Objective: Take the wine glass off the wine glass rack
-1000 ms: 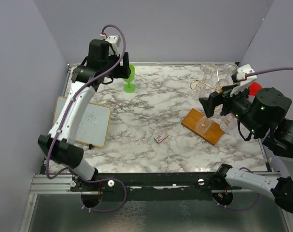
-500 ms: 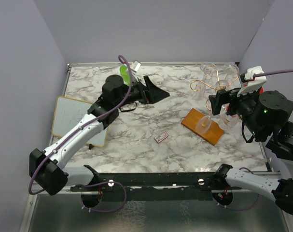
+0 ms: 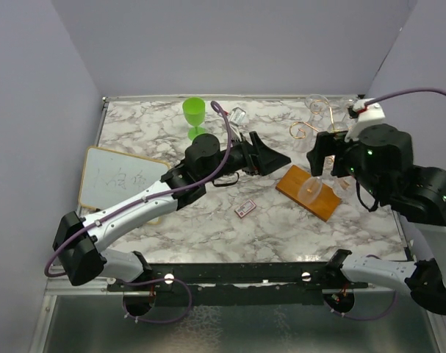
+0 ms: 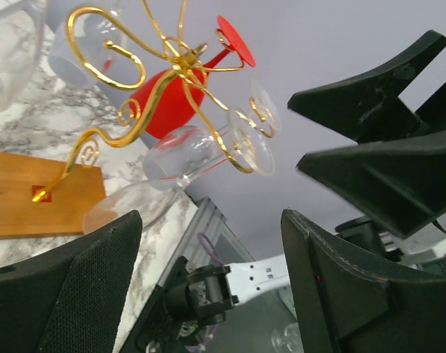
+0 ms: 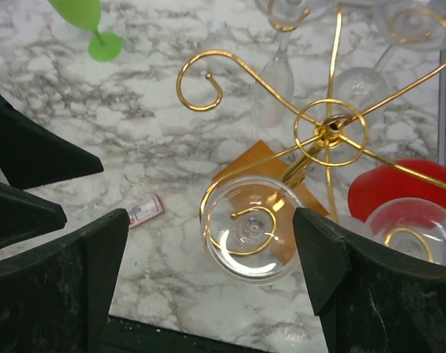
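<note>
Board point(image 3: 123, 180): lies flat at the counter's point(image 3: 230, 235) left edge, well apart from the work.
Green glass point(image 3: 195, 116): upright at the far side, off the rack.
Left hand point(image 3: 281, 158): fingers apart, empty. It is stretched high across the counter and points at the rack from the left, probably so it can reach a bowl from the side.
Card point(image 3: 245, 209): small and flat, near mid-counter.
Rack point(image 5: 329, 132): gold wire on a post, set in a wood base point(image 4: 17, 195), right of centre. Its curls catch each glass by the foot, so the bowls hang down.
Wine glass point(image 5: 248, 235): clear, on the near curl, tilted bowl-down over the base. Not yet off.
Right hand point(image 3: 319, 156): fingers apart, empty. It hovers above the rack, over that glass's foot, likely lined up for a grip on the stem.
Red glass point(image 5: 384, 187): hangs at the rack's right and could be knocked.
Other clear glasses point(image 5: 281, 81): hang on the far arms and the near right one.
</note>
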Controlling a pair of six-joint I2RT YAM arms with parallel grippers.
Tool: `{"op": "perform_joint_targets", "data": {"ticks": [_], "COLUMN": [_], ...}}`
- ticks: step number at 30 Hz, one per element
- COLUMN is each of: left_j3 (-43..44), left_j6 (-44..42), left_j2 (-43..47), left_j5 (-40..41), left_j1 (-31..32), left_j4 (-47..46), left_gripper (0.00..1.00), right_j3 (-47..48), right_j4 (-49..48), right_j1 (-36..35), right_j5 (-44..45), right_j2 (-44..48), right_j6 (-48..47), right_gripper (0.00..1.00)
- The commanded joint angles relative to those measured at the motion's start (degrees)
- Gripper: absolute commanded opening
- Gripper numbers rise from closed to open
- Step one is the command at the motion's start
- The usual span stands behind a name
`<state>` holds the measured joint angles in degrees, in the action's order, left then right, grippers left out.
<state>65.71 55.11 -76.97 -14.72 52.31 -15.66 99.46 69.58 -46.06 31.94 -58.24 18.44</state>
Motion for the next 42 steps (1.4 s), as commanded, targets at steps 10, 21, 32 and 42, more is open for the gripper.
{"op": "perform_joint_targets", "data": {"ticks": [10, 21, 32, 42], "left_j3": [-2.5, -2.8, -3.2, -3.6], "left_j6": [-9.7, -10.9, -11.1, -11.1], "left_j2": [6.4, 5.8, 6.3, 7.0], "left_j5": [6.8, 5.9, 5.8, 5.6], "left_j1": [0.4, 0.5, 0.4, 0.5], "left_j4": [4.0, 3.8, 5.2, 5.9], "left_gripper": [0.81, 0.82, 0.82, 0.83], "right_j3": [1.4, 3.2, 0.3, -4.0], "right_j4": [8.4, 10.6, 11.0, 9.4], "right_j1": [-0.3, -0.3, -0.2, -0.2], "right_j5": [-2.1, 3.4, 5.3, 6.6], "right_j2": [-5.5, -4.5, -3.3, -2.6], "right_j6": [5.1, 3.7, 6.5, 9.3], "right_gripper": [0.96, 0.95, 1.00, 1.00]}}
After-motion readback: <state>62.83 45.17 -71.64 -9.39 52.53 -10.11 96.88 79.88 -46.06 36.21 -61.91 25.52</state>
